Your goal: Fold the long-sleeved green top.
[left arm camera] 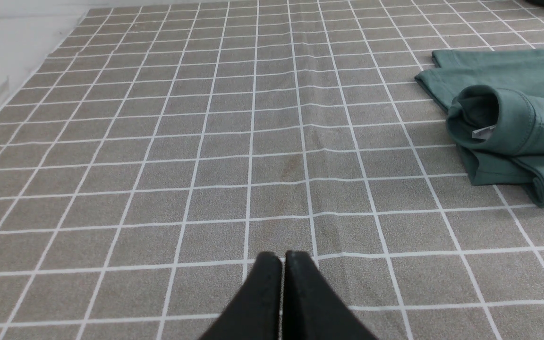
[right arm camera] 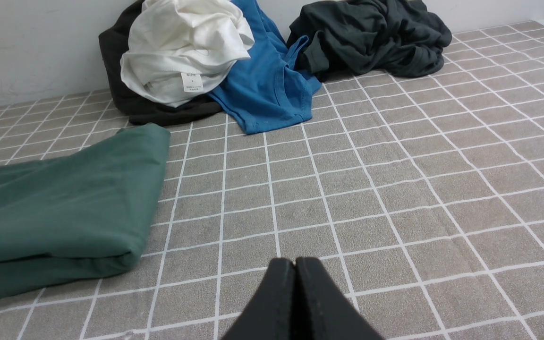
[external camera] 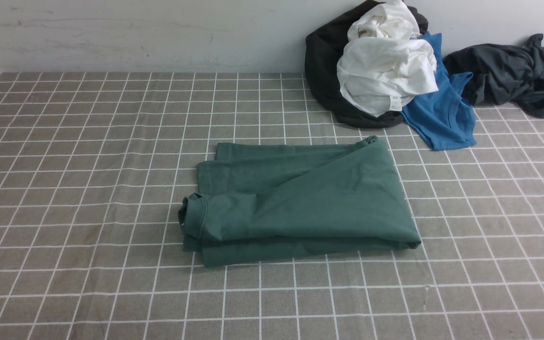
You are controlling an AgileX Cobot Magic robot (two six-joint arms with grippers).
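Observation:
The green long-sleeved top (external camera: 300,203) lies folded into a compact rectangle in the middle of the checked tablecloth, its neck band at the left end. In the left wrist view the top (left arm camera: 513,118) shows its rolled collar with a white tag. My left gripper (left arm camera: 283,257) is shut and empty over bare cloth, well apart from the top. The right wrist view has the top (right arm camera: 64,203) with its folded edge near. My right gripper (right arm camera: 295,261) is shut with nothing in it, also clear of the top. Neither gripper shows in the front view.
A pile of a black, a white (external camera: 385,71) and a bright blue garment (external camera: 442,113) lies at the back right by the wall. A dark grey garment (external camera: 513,75) lies further right. The grey checked tablecloth (external camera: 88,165) covers the table.

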